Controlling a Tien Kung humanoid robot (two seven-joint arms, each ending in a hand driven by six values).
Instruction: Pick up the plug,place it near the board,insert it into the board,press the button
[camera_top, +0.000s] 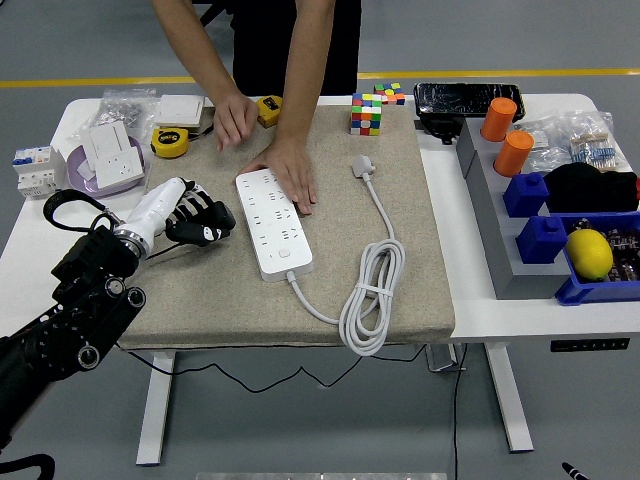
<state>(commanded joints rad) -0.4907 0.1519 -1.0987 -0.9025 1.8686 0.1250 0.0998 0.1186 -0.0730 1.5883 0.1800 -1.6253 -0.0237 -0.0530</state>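
The white power strip (272, 225) lies on the beige mat (400, 230). Its white plug (364, 166) rests loose on the mat to the right, with the cable coiled (372, 292) nearer the front edge. My left hand (200, 220) hovers just left of the strip with its black fingers curled on a black plug on a cable. It does not touch the strip. A person at the far side presses one hand (292, 176) on the strip's far end. The person's other hand (236, 120) is raised off the strip, by the mat's back left corner.
A Rubik's cube (366, 113) and two yellow tape measures (170, 142) sit at the back. A wall socket on a purple plate (112, 158) is at the left. At the right stand a grey rack with orange cylinders (500, 120) and blue bins holding a lemon (589, 253).
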